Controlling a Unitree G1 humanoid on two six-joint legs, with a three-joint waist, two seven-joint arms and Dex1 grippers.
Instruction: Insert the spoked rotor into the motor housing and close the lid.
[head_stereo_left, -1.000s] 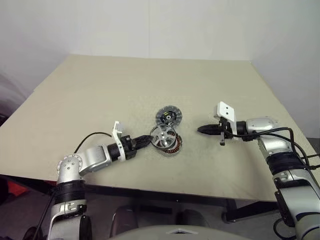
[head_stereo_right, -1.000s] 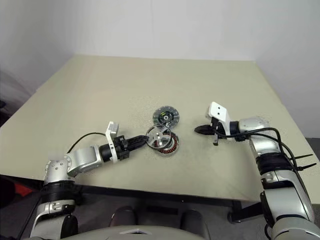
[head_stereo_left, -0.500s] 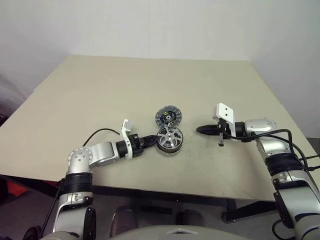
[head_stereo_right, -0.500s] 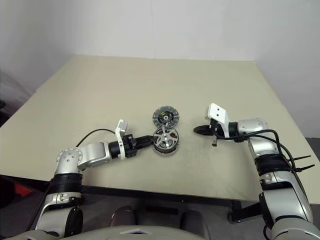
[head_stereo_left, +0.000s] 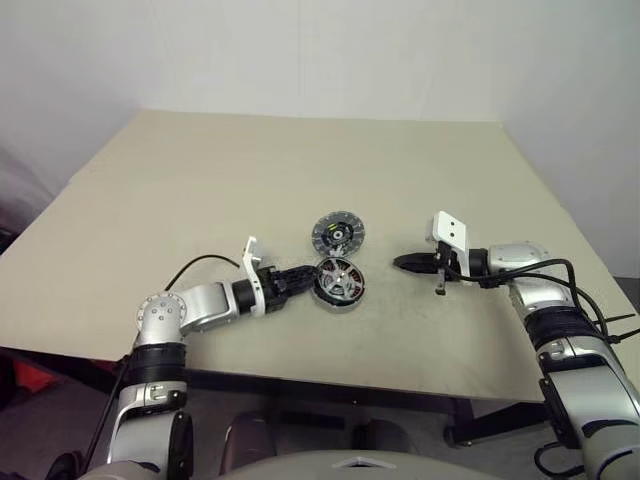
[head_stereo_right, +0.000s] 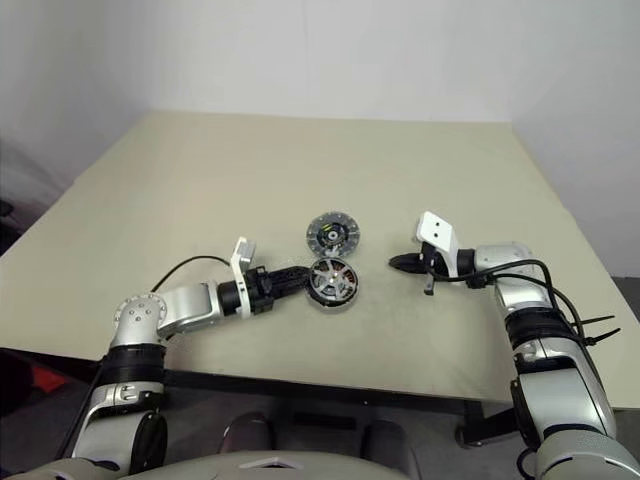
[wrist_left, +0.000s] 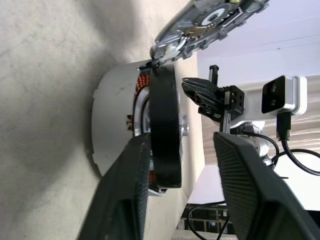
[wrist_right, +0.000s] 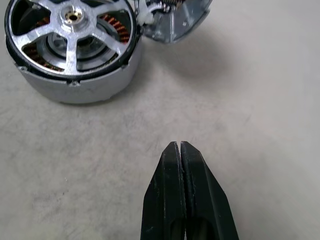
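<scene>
The spoked rotor (head_stereo_left: 339, 276) sits in the grey motor housing (wrist_right: 75, 87), copper windings showing between its silver spokes (wrist_right: 72, 30). In the left wrist view its black rim (wrist_left: 165, 125) stands a little proud of the housing wall (wrist_left: 112, 125). My left gripper (head_stereo_left: 304, 278) is open at the housing's left side. Its two fingers (wrist_left: 125, 200) straddle the rim, with a gap on one side. The lid (head_stereo_left: 338, 233) stands tilted open just behind the housing. My right gripper (head_stereo_left: 404, 263) is shut and empty, a short way to the right of the housing, pointing at it.
The beige table (head_stereo_left: 200, 190) stretches bare around the parts, with its front edge (head_stereo_left: 330, 375) close below the arms. A black cable (head_stereo_left: 195, 265) loops over the table beside my left forearm. White walls stand behind the table.
The rotor, held tilted over the housing a second ago, now rests level inside it. My left gripper's fingers have parted from it. The right arm has hardly moved.
</scene>
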